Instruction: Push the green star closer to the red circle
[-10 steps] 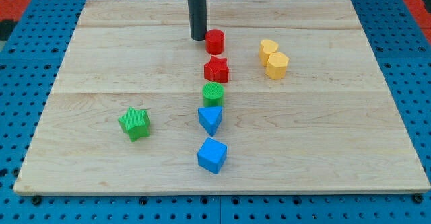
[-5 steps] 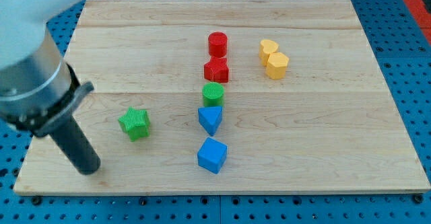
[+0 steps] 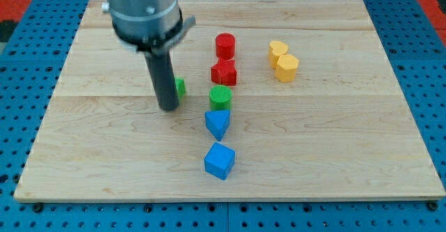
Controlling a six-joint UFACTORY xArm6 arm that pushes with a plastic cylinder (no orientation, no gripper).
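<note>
Leftmost on the wooden board [image 3: 90, 155], the rod's tip [image 3: 168, 108] was moving low over the wood at the view's left of the central column of blocks. No jaws existed on this arm, only the plain dark rod under a grey cylindrical housing; nothing was grasped. The green star [image 3: 180, 87] lay directly behind the rod, touching it or very nearly so, with only a small green edge visible at the rod's right side; its shape could not be made out at this moment. Next to the right stood the column: the red circle [image 3: 225, 45] at the view's top, the red star [image 3: 224, 72] just below it, then the green cylinder [image 3: 220, 97], the blue triangle [image 3: 217, 123] touching the cylinder's lower side, and the blue cube [image 3: 219, 160] nearest the view's bottom. The green star sat lower left of the red circle, roughly level with the red star and green cylinder. Farthest right, two yellow blocks touched: a yellow heart [image 3: 277, 51] and a yellow hexagon [image 3: 286, 67]. No brand, label or writing was legible anywhere.
</note>
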